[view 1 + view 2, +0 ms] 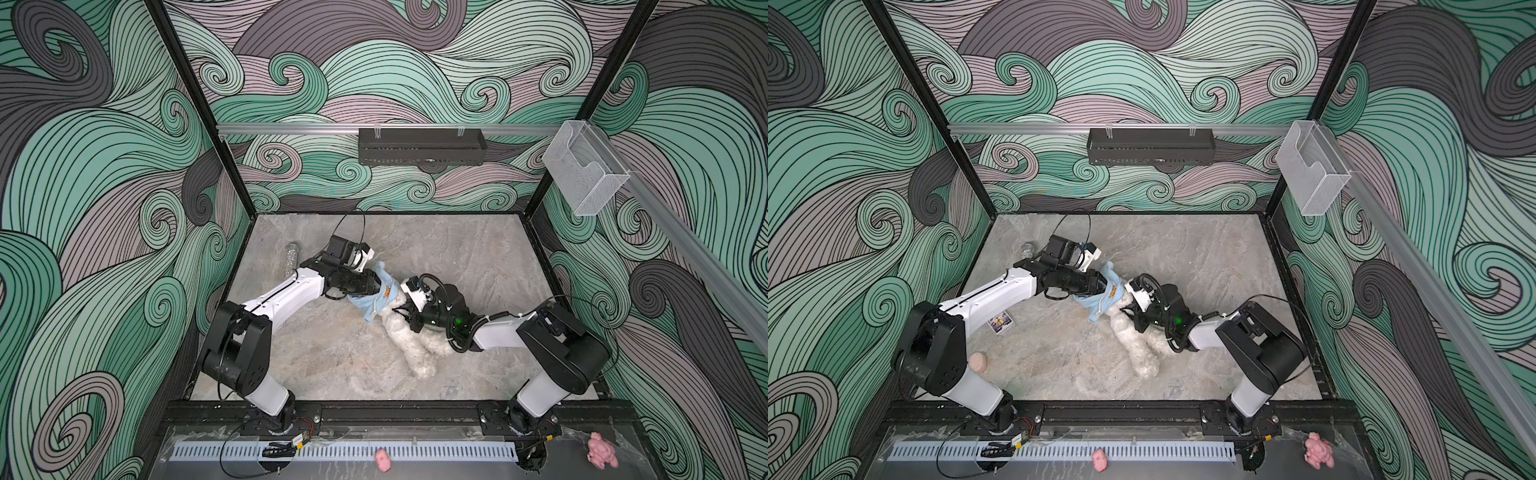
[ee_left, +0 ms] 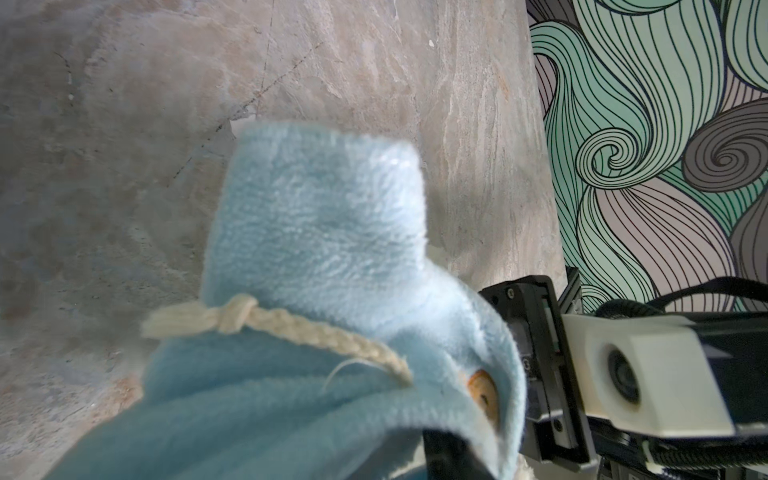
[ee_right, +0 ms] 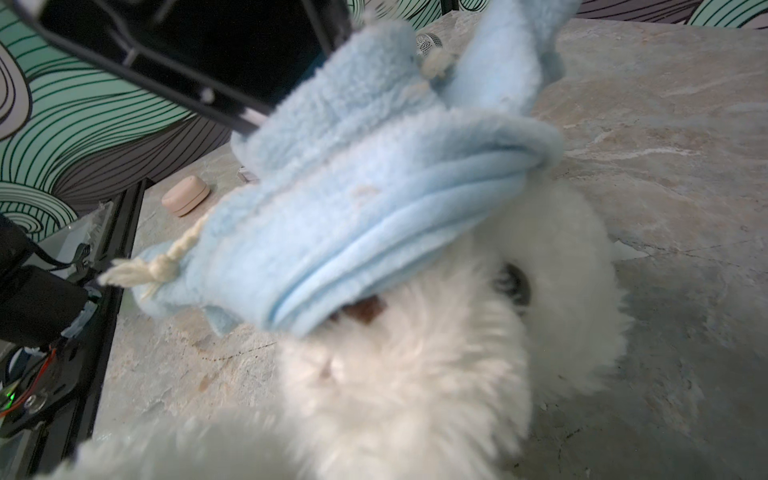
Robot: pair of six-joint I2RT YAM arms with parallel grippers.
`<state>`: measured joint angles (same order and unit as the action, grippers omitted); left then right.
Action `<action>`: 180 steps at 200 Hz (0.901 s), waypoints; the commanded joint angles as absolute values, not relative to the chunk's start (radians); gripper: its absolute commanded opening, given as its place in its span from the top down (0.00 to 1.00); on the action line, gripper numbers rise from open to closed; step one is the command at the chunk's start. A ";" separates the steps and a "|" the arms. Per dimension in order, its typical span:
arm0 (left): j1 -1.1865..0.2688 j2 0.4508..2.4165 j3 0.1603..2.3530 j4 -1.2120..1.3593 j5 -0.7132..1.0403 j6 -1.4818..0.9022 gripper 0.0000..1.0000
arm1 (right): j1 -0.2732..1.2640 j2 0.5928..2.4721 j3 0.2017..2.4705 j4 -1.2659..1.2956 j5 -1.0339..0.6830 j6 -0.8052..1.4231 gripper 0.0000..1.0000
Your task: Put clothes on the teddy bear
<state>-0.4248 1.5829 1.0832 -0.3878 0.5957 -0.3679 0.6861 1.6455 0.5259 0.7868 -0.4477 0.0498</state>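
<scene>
Teddy bear point(image 3: 415, 395) (half-hooded) touches right end effector point(image 1: 404, 312).

Walls point(image 1: 374, 62) printed with swirling green, mauve and grey waves enclose a grey marbled counter point(image 1: 457, 249), with black corner posts point(image 1: 199, 116) and aluminium rails point(image 1: 291, 129) bearing a black perforated tray point(image 1: 422, 146) and a silver-white mesh holder point(image 1: 584, 170).

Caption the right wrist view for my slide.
Blue hoodie bunched over the head of the white teddy bear; marbled table behind.
</scene>
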 commanded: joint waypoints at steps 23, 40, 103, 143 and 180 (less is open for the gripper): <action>-0.417 1.619 1.059 -0.365 0.731 -0.404 0.53 | 0.683 1.600 0.531 0.796 -0.526 -0.149 0.91; -0.418 1.629 1.048 -0.349 0.782 -0.423 0.49 | 0.681 1.594 0.539 0.792 -0.542 -0.180 0.91; -0.439 1.621 0.936 -0.191 0.905 -0.551 0.37 | 0.667 1.582 0.589 0.812 -0.569 -0.202 0.92; -0.429 1.588 0.902 -0.179 0.865 -0.568 0.36 | 0.668 1.588 0.593 0.826 -0.564 -0.202 0.91; -0.369 1.550 0.865 -0.182 0.838 -0.575 0.36 | 0.663 1.561 0.566 0.783 -0.550 -0.226 0.92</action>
<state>-0.3901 1.5742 0.8879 -0.1566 0.8234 -0.5575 0.6617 1.6127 0.5327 0.6891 -0.5236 -0.1619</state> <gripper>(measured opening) 0.637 0.102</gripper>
